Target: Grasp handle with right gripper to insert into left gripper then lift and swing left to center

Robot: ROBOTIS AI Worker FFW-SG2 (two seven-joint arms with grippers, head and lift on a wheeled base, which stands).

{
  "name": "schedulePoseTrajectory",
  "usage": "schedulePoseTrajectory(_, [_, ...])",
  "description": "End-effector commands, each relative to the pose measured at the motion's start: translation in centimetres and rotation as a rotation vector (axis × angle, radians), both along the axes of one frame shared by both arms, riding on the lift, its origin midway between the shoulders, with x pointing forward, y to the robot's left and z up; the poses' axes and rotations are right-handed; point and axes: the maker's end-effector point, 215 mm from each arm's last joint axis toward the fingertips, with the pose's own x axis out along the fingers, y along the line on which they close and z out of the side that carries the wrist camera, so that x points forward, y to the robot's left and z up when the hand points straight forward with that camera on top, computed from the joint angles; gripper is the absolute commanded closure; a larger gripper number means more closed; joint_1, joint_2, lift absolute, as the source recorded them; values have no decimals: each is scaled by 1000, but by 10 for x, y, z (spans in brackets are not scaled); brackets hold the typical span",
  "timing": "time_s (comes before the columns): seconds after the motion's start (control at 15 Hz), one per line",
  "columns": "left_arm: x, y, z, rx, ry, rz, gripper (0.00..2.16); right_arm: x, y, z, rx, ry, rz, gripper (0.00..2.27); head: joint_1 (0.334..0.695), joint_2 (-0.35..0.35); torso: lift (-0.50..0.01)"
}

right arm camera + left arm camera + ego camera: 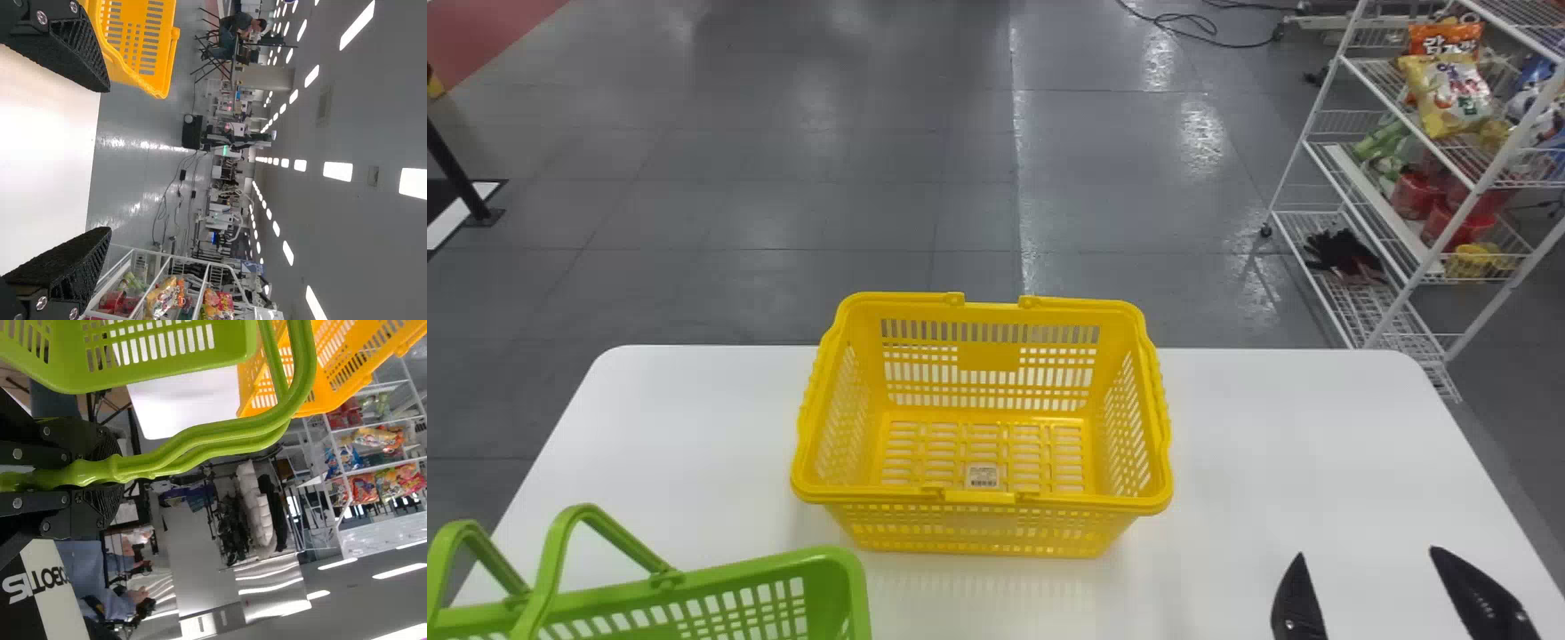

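In the head view my right gripper (pixel 1369 591) is over the table's right front part, its two fingers wide apart; in the right wrist view my right gripper (pixel 103 160) has nothing between its fingers. A green basket (pixel 756 600) is at the lower left of the head view, its two handles (pixel 574 542) raised. In the left wrist view my left gripper (pixel 87 473) is shut on both green handles (pixel 220 440), which lie side by side, with the green basket (pixel 160 360) alongside. The left fingers hide the gripped part of the handles.
A yellow basket (pixel 983 511), with no goods inside, stands upright at the middle of the white table (pixel 1280 427), its handles folded down on the rim. Beyond the table at the right is a white wire shelf (pixel 1325 169) with snack bags.
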Motion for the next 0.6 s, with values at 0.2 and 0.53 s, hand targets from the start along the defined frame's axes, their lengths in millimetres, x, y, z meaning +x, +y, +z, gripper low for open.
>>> schedulePoseTrajectory(0.2, [-13, -46, 5, -12, -18, -167, 1966, -5, 13, 2, 1, 10, 20, 43, 695, -95, -93])
schedulePoseTrajectory(0.53, [-12, -72, 22, -99, -8, -274, 1966, -10, 13, 3, -1, 15, 19, 43, 695, -182, -93])
